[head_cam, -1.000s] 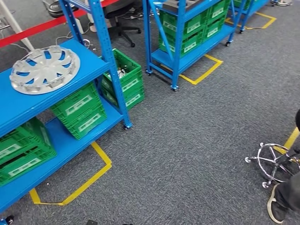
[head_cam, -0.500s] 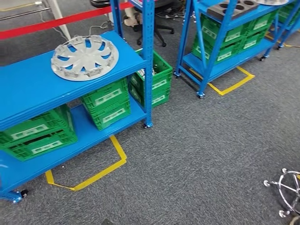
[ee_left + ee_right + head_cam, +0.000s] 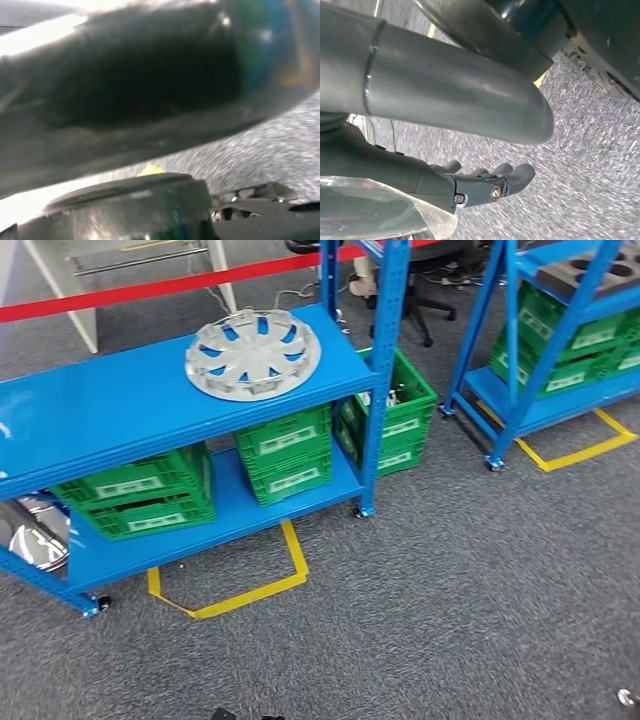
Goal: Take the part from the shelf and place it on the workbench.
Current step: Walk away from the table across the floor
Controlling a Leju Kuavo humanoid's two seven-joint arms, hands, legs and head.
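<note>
- One silver hubcap (image 3: 252,353) lies flat, face up, on the blue shelf's (image 3: 113,410) upper deck, near its right post.
- Right hand (image 3: 486,182) hangs over carpet, fingers (image 3: 516,175) loosely extended, holding nothing.
- Left hand's state: cannot tell.

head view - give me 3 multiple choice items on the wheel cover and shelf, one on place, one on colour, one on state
1. Where does the silver wheel cover lie?
A. on the carpet
B. on the upper board of the blue shelf
C. inside a green crate

2. What colour is the tape outline on the floor under the shelf?
A. yellow
B. white
C. black

3. How does the wheel cover lie?
A. standing on edge
B. hanging from a post
C. flat on the board, with no hand on it

Answers:
1 B, it rests on the upper blue board near the right post.
2 A, the strips on the grey carpet are yellow.
3 C, its whole face points up and nothing touches it.
</note>
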